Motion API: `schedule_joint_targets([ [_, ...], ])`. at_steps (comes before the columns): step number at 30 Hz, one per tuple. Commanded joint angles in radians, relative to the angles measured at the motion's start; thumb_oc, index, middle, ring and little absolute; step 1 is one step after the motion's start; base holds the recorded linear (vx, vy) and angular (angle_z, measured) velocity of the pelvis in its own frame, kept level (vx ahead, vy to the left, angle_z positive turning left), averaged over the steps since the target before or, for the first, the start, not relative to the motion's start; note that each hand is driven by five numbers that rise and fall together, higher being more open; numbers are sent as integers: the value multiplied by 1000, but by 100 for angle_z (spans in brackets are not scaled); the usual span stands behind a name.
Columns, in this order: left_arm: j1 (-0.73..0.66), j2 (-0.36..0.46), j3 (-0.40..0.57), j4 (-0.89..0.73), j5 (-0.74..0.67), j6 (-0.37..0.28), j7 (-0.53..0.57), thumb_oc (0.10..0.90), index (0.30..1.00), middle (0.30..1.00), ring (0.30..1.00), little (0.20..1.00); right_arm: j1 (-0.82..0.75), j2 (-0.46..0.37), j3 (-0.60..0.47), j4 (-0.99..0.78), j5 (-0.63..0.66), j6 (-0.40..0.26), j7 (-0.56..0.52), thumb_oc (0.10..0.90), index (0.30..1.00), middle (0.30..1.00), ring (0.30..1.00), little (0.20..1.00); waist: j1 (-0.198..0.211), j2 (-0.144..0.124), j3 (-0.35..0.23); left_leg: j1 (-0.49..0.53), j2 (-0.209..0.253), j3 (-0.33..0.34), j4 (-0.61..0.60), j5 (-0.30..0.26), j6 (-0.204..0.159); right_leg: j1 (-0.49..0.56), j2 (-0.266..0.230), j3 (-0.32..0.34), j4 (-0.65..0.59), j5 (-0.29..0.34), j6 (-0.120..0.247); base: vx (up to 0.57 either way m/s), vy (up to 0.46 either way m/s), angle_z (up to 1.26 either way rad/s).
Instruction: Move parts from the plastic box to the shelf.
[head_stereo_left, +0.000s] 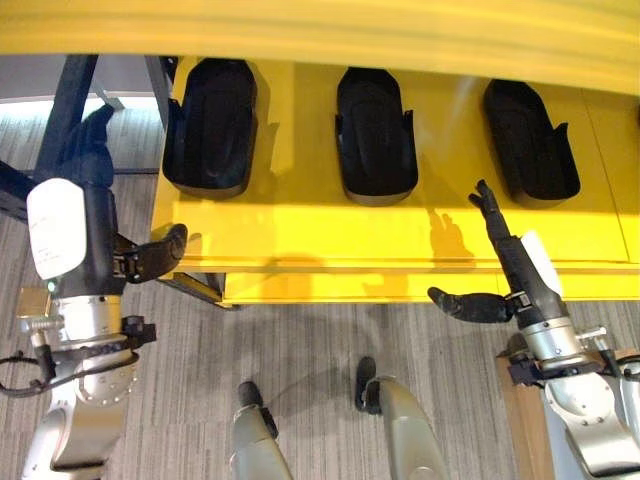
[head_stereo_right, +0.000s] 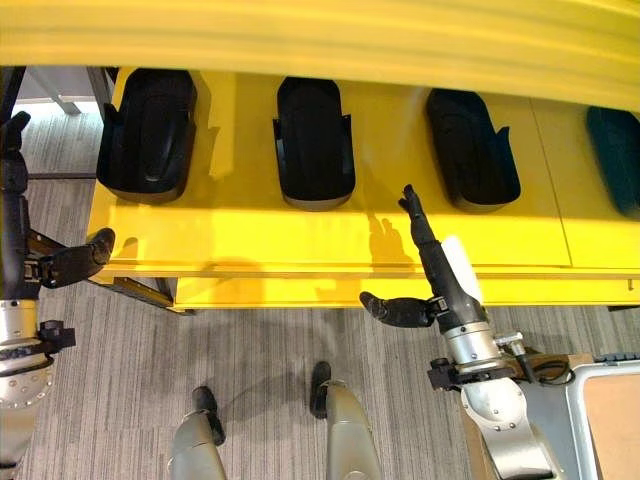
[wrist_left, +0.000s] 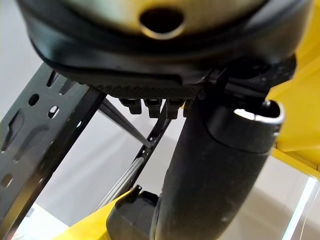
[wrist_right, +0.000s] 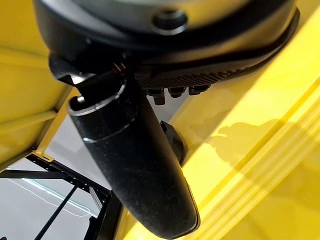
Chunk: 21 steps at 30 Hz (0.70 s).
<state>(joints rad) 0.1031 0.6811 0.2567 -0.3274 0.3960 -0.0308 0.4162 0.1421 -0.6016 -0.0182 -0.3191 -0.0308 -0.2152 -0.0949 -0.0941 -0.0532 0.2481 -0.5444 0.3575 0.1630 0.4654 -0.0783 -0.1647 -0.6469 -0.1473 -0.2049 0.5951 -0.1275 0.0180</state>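
A yellow shelf (head_stereo_left: 400, 240) carries four black parts (head_stereo_left: 375, 135) in a row, well apart. The right hand (head_stereo_left: 510, 255) reaches over its front edge, fingers straight, thumb spread, empty. The left hand (head_stereo_left: 85, 200) hangs past the shelf's left end, fingers straight, empty

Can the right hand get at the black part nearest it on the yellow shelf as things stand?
Probably yes. The right hand is open and empty, fingers straight over the yellow shelf, pointing toward the black part. Nothing lies between them.
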Motion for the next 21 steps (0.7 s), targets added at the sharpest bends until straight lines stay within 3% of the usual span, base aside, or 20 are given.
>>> schedule_joint_targets([
  [1,-87,3,1,-27,-43,-32,61,900,1000,1000,1000,1000,-58,-40,-48,-131,23,-86,-44,900,1000,1000,1000,1000,-27,6,-61,-4,34,-32,-30,54,17,81,-40,46,-120,68,70,2,3,3],
  [7,-142,-53,-40,6,-111,-21,75,900,1000,1000,1000,1000,-70,-37,-38,-122,8,-79,-62,900,1000,1000,1000,1000,-31,6,-70,2,37,-37,-25,31,8,84,-36,54,-115,50,80,-1,5,0],
  [8,-157,-61,-51,13,-129,-23,79,900,1000,1000,1000,1000,-74,-38,-36,-119,7,-78,-65,900,1000,1000,1000,1000,-32,3,-65,-9,36,-28,-25,53,17,75,-39,48,-120,71,70,0,0,0],
  [14,-220,-85,-92,34,-218,-37,81,900,1000,1000,1000,1000,-88,-35,-22,-111,5,-71,-74,900,1000,1000,1000,1000,-36,1,-66,-10,37,-28,-22,54,17,71,-39,49,-118,72,69,-14,1,0],
  [15,-264,-102,-129,47,-309,-58,60,900,1000,1000,1000,1000,-95,-37,-9,-109,10,-69,-76,900,1000,1000,1000,1000,-42,-1,-71,-10,39,-26,-18,51,17,72,-39,51,-116,71,69,0,0,0],
  [19,-316,-120,-175,78,-442,-90,47,900,1000,1000,1000,1000,-101,-35,6,-108,18,-68,-75,900,1000,1000,1000,1000,-50,-1,-75,-10,40,-23,-21,55,17,71,-38,53,-121,77,70,26,3,0],
  [20,-331,-133,-191,91,-503,-100,41,900,1000,1000,1000,1000,-101,-34,15,-108,21,-67,-77,900,1000,1000,1000,1000,-54,3,-81,2,43,-28,-18,31,6,78,-34,59,-112,54,79,0,0,0],
  [21,-335,-132,-193,95,-507,-103,41,900,1000,1000,1000,1000,-101,-35,13,-108,22,-67,-77,900,1000,1000,1000,1000,-53,0,-76,-9,41,-21,-20,56,16,70,-37,54,-120,78,70,99,11,-3],
])
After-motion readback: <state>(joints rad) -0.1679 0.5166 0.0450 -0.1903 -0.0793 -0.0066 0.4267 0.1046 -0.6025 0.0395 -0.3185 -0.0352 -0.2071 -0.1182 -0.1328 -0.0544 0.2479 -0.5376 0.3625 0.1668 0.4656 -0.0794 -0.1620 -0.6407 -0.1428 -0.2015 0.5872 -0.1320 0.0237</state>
